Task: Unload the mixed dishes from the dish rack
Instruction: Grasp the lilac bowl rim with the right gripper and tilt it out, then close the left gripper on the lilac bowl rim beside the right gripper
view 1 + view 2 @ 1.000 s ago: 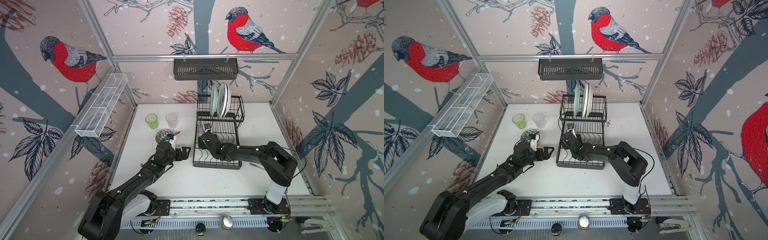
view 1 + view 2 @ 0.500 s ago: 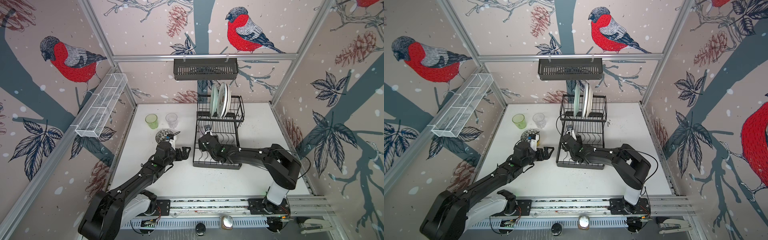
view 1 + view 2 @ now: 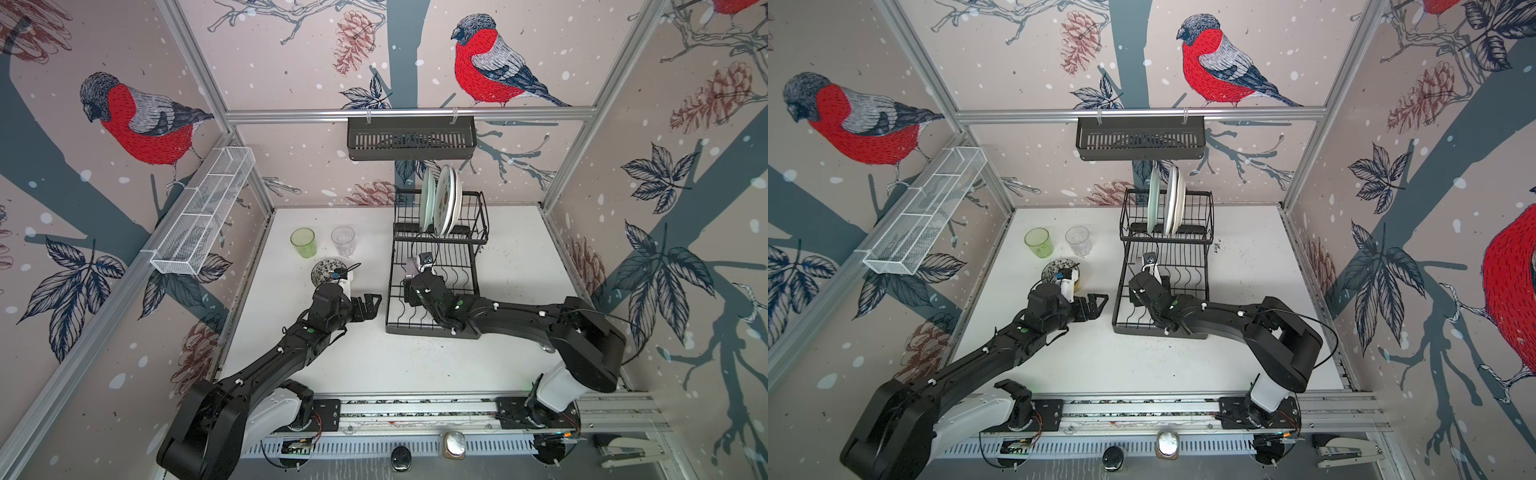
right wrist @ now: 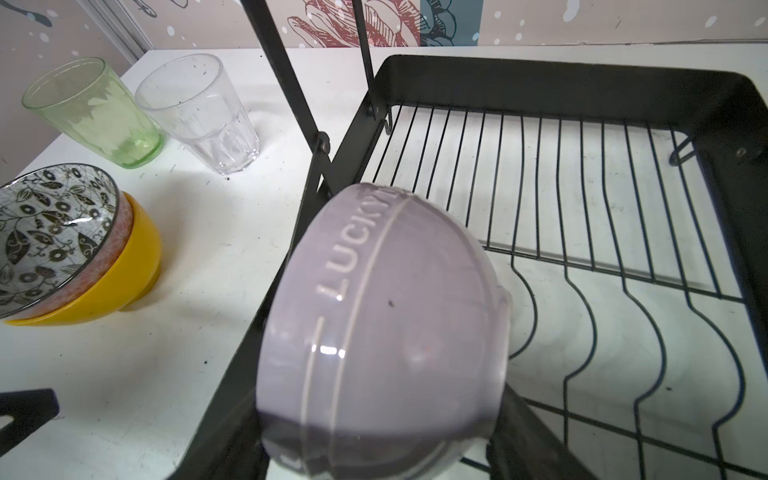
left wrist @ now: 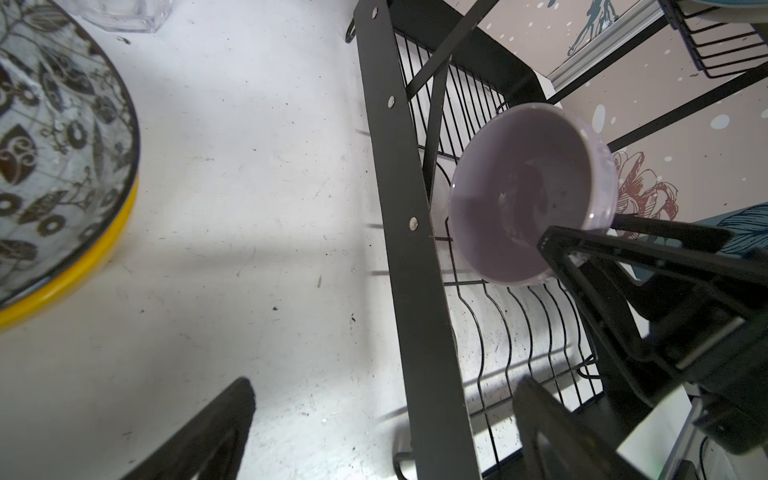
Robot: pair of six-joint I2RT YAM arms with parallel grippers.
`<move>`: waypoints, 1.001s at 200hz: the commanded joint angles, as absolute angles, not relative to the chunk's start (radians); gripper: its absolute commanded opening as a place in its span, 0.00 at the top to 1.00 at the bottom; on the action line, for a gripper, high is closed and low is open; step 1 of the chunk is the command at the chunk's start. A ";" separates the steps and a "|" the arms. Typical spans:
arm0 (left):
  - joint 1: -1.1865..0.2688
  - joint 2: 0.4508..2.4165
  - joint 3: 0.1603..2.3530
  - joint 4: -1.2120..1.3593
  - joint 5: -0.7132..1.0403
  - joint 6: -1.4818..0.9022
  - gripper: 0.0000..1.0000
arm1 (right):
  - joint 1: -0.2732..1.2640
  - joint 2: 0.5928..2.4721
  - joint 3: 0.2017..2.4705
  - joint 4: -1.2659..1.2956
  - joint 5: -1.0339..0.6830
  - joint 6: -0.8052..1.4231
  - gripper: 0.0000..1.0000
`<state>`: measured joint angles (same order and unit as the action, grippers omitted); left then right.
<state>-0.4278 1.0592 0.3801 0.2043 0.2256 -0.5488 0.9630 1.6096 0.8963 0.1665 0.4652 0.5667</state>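
Observation:
My right gripper (image 4: 382, 436) is shut on the lilac bowl (image 4: 386, 332), which is tipped on its side low over the lower tier of the dish rack (image 3: 390, 299), by its left rail. In the left wrist view the lilac bowl (image 5: 528, 191) shows its hollow, with a right finger (image 5: 623, 249) at its rim. My left gripper (image 3: 371, 306) stands open just left of the rack, empty. Pale green (image 3: 427, 199), patterned (image 3: 444, 197) and white (image 3: 456, 199) plates stand upright in the raised tier.
On the table left of the rack stand a green glass (image 3: 303, 243), a clear glass (image 3: 343, 240) and a patterned bowl (image 4: 54, 232) nested in a yellow bowl (image 4: 124, 274). A dark slatted basket (image 3: 411, 137) hangs on the back rail. A white mesh trough (image 3: 203, 216) runs along the left wall.
The right arm's elbow has swung out to the right, while its gripper and the lilac bowl have barely shifted over the lower tier. The left arm has not moved.

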 commanded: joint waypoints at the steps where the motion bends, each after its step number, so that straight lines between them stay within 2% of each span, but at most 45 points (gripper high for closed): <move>1: -0.428 1.054 0.391 0.223 0.200 -0.526 0.03 | 0.965 1.555 0.870 0.226 0.449 0.626 0.44; 120: -0.434 1.087 0.429 0.222 0.202 -0.532 0.03 | 0.954 1.276 0.622 0.359 0.381 0.747 0.44; 200: -0.560 1.103 0.539 0.134 0.103 -0.542 0.06 | 0.917 1.123 0.462 0.484 0.277 0.787 0.44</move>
